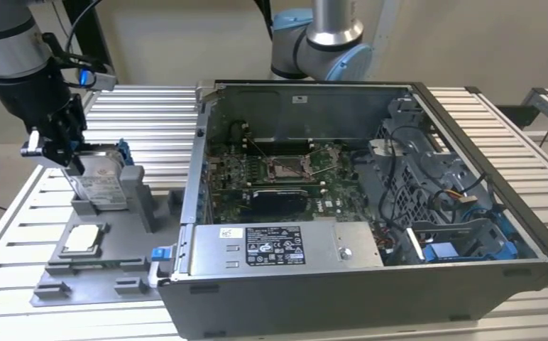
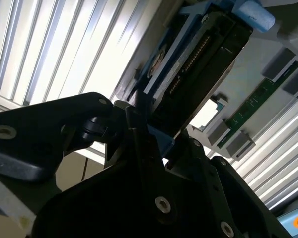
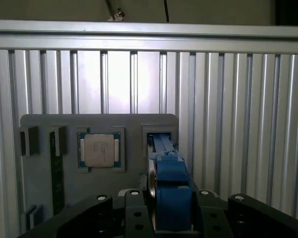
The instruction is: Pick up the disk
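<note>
The disk (image 1: 101, 181), silver with a white label and a blue carrier frame, stands on edge at the upright slot of a grey fixture plate (image 1: 94, 280) on the exterior view's left. My gripper (image 1: 66, 158) comes down on its upper edge, with a black finger on either side of it. In the first wrist view the disk's blue frame (image 3: 170, 191) sits tight between the fingers (image 3: 134, 208). The second wrist view shows the disk's (image 2: 198, 59) dark underside running away from the jaws. I cannot tell whether it has left the slot.
A small silver square chip (image 1: 81, 239) lies in the fixture plate near the disk, and a green memory strip (image 3: 54, 173) lies beside it. An open computer case (image 1: 350, 213) with a grey power-supply box (image 1: 274, 245) stands just to the right. Another arm's base (image 1: 321, 42) rises behind it.
</note>
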Robot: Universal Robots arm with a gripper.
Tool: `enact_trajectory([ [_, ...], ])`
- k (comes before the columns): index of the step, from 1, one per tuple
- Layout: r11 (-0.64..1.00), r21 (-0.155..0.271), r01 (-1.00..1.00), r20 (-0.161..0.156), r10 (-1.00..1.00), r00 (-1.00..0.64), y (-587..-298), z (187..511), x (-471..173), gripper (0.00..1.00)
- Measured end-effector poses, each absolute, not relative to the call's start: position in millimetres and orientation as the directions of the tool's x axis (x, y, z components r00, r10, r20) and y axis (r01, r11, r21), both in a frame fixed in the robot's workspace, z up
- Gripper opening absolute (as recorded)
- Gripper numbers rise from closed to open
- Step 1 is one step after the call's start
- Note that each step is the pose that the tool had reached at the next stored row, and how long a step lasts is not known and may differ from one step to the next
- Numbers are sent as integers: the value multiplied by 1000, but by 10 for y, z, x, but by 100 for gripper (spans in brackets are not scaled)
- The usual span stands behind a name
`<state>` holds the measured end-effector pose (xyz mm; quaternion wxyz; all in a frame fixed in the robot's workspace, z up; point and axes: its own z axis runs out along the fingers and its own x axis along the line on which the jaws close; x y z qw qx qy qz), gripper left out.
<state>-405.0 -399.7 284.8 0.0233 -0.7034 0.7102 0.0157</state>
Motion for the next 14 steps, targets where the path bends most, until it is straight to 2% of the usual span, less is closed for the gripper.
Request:
enact_trajectory([
  [3, 10, -10, -1000, -70, -997, -9, -4013, 2848, -4049, 0],
  [6, 10, -10, -1000, -70, -998, -10, -4017, 2848, -4049, 0],
  [7, 10, -10, -1000, -62, -998, -9, -4017, 2849, -4049, 0],
  [10, 10, -11, -1000, -12, -1000, -9, -4013, 2848, -4049, 0],
  [14, 9, -11, -1000, -15, -1000, -9, -4014, 2848, -4049, 0],
])
